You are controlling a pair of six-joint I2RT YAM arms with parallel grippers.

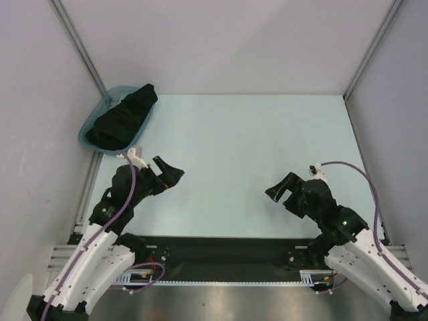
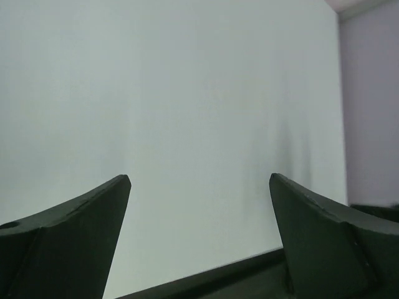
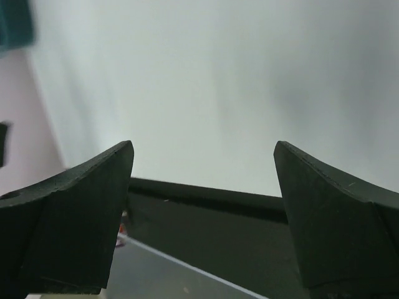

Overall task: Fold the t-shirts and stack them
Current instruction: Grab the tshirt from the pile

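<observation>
Black t-shirts (image 1: pixel 124 119) sit bundled in a teal tub (image 1: pixel 87 132) at the table's (image 1: pixel 227 144) far-left corner; left gripper (image 1: pixel 170 172) and right gripper (image 1: pixel 284 192) hover empty, jaws apart. The limp cloth likely suits pinching a raised fold.

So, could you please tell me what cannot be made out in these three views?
- Top view: the t-shirts lie heaped in the teal tub; overlapping black cloth and the tub wall hide how many there are.
- Left wrist view: tub and shirts fall outside the frame; only the fingers of the left gripper show.
- Right wrist view: the tub is a blurred teal patch cut off at the top-left corner; no shirts visible.
</observation>
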